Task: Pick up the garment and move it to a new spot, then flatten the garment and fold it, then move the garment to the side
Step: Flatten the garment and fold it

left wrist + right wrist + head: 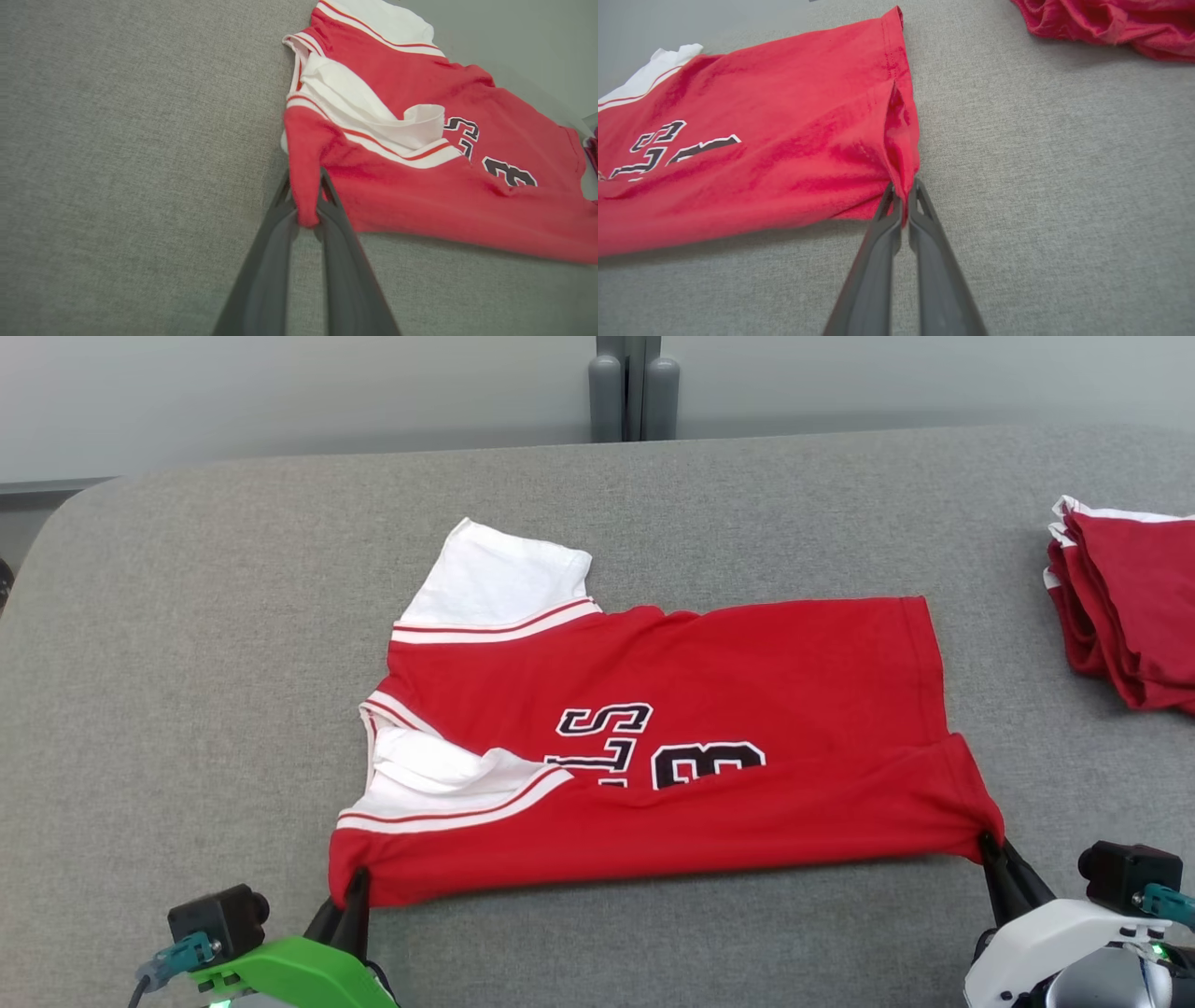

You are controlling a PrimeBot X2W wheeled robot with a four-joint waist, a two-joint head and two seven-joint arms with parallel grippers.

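Left pincer [358,885] and right pincer [987,846] each pinch a lower-frame corner of the red jersey [747,672]; 1 fold seems underway, and the sideways move is left.

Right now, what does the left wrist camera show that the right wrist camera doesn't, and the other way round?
Left wrist view: the left hand shut on the red jersey at its near corner, sleeve end, beside a curled white sleeve. Right wrist view: the right hand shut on the near corner at the stitched hem. Both: the red jersey, its black lettering and the grey table.
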